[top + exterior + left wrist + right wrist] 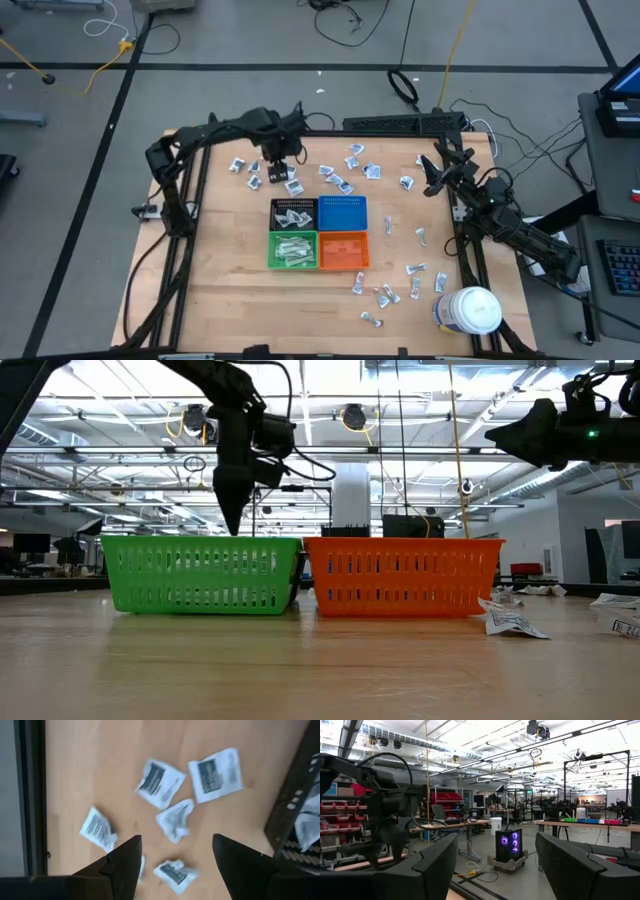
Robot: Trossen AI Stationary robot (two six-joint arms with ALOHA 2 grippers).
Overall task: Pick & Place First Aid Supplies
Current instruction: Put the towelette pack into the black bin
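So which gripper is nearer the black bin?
Left. The left gripper hovers over loose packets just beyond the black bin, fingers open. The right gripper waits near the table's right edge, well off from it.

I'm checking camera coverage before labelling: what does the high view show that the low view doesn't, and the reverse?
Only the high view shows the small black plastic bin, the blue plastic bin, the large white round jar, and most of the small white wrapped packets scattered across the wooden table.

Only the low view shows the room's ceiling lights and columns behind the table.

Both show the green plastic bin, the orange plastic bin, the left hand with fingers apart, and the raised right hand.
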